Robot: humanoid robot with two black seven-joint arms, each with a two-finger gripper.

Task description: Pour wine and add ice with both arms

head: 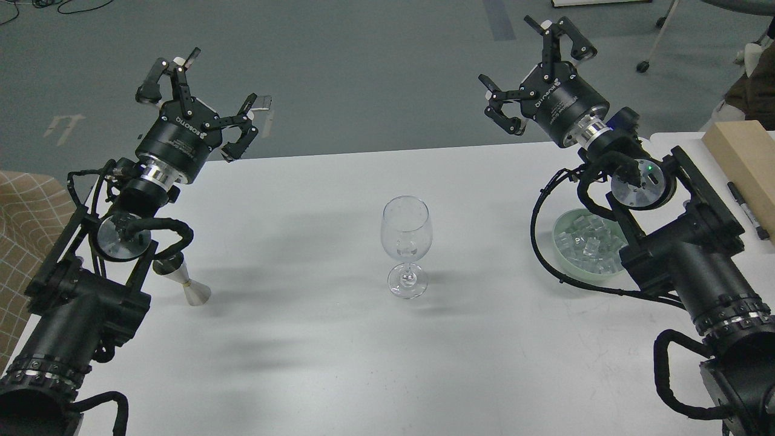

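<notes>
A clear stemmed wine glass (406,242) stands upright in the middle of the white table (315,339); I cannot tell what, if anything, lies in its bowl. At the right, a pale green bowl (566,257) holds the ice (587,242), and my right arm partly covers it. A small silvery cone-shaped vessel (191,287) stands at the left, half hidden under my left arm. No wine shows. My left gripper (203,97) hangs open and empty above the table's far left edge. My right gripper (536,66) is open and empty above the far right edge.
A light wooden box (742,157) and a black marker (748,211) lie at the right edge of the table. A checked tan cloth (30,212) sits off the left side. Grey floor lies beyond the far edge.
</notes>
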